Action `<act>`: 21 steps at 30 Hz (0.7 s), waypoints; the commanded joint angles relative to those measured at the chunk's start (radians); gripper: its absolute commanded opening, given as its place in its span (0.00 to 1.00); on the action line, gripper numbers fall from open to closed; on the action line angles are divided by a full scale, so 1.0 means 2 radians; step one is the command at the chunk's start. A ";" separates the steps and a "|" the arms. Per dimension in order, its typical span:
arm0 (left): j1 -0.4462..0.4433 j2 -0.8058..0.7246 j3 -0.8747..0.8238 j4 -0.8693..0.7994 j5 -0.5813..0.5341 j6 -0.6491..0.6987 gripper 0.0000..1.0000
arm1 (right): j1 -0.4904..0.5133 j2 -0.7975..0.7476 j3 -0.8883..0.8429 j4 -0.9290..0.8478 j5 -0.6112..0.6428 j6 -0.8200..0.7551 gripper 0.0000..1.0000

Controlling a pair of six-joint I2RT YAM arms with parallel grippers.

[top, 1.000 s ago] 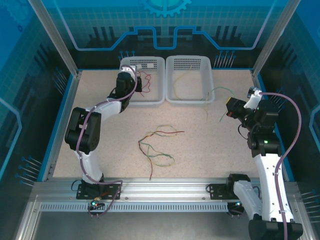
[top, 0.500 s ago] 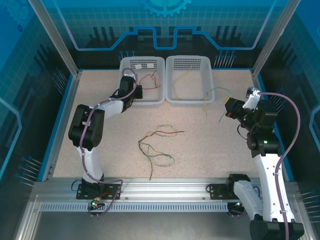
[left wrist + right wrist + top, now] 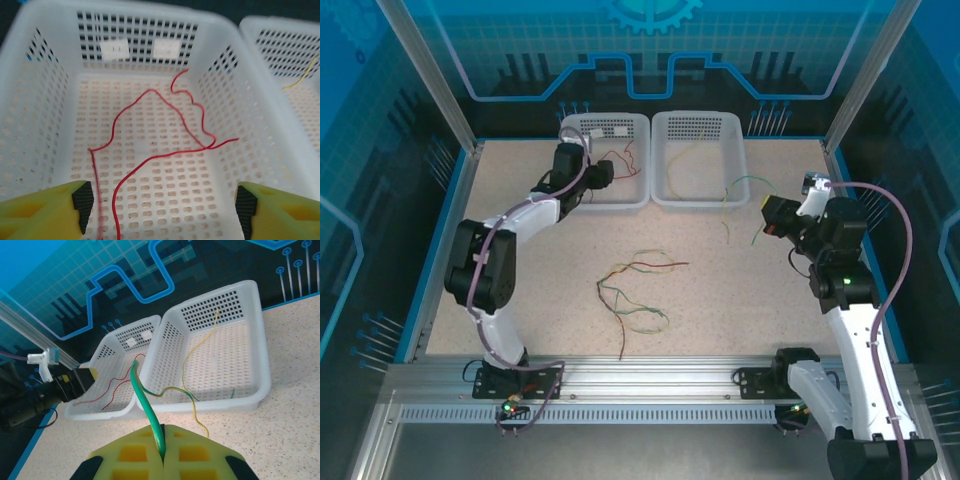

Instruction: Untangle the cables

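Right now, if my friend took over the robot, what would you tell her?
Left gripper: open over the left basket, one red wire inside.
Right gripper: shut on a green wire near the right basket; a yellowish wire looks hooked on it.
Done: another yellow wire lies in the right basket.
Left: the tangle on the table, red, green and tan wires.

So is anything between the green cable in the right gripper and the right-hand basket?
Nothing visible. The right gripper is shut on the green cable, and only the near wall of the right basket lies ahead.
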 commanded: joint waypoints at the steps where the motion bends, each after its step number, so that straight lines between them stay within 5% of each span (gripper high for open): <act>1: -0.013 -0.067 0.011 -0.012 0.001 0.012 0.89 | 0.019 0.011 0.031 0.011 0.011 -0.014 0.00; 2: -0.020 -0.082 0.006 -0.014 -0.007 0.021 0.99 | 0.024 0.019 0.038 0.012 0.012 -0.015 0.00; 9: -0.045 -0.171 -0.027 -0.041 -0.018 0.024 0.98 | 0.053 0.083 0.086 0.039 0.028 -0.007 0.00; 21: -0.238 -0.391 -0.259 -0.001 -0.127 -0.033 0.89 | 0.056 0.296 0.236 0.044 0.044 -0.007 0.00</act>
